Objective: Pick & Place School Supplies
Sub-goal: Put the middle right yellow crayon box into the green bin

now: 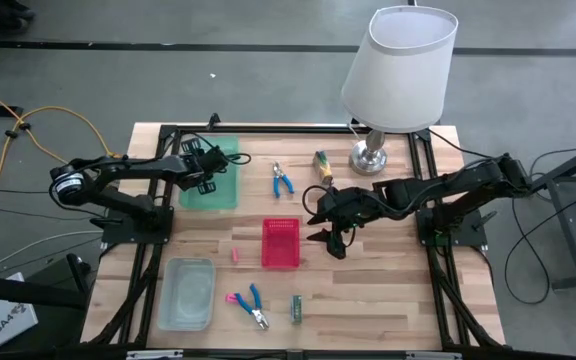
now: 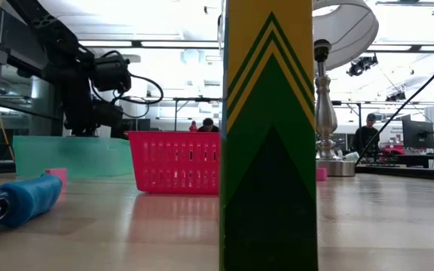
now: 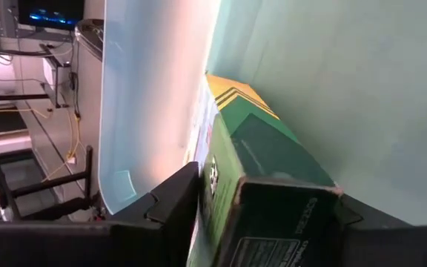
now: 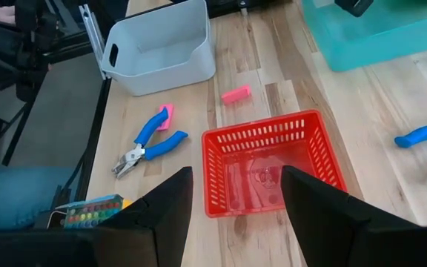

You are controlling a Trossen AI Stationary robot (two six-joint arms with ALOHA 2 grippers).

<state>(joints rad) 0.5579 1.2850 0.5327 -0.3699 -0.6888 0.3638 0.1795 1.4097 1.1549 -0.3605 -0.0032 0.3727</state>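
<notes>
My left gripper (image 1: 208, 165) is over the flat green tray (image 1: 223, 190) at the far left, shut on a green-and-yellow box (image 3: 265, 167). My right gripper (image 1: 330, 240) hangs open and empty just right of the red mesh basket (image 1: 280, 243); in its wrist view its fingers (image 4: 154, 215) frame the basket (image 4: 269, 167). A second box (image 1: 296, 309) stands near the front edge, and a third (image 1: 322, 163) lies by the lamp. A pink eraser (image 1: 236, 255) lies left of the basket. Blue-handled tools lie at the far middle (image 1: 282, 180) and the near middle (image 1: 251, 305). My left gripper pinches the box near its one short end (image 3: 273, 215) between its two fingers (image 3: 173, 204), one on each long side. The box points away from the fingers toward the tray's floor (image 3: 362, 89). Whether its far end touches the tray I cannot tell.
A clear plastic bin (image 1: 188, 292) stands at the near left. A lamp with a white shade (image 1: 398, 70) stands at the far right. In the low view the near box (image 2: 268, 135) fills the middle. People show in the room behind.
</notes>
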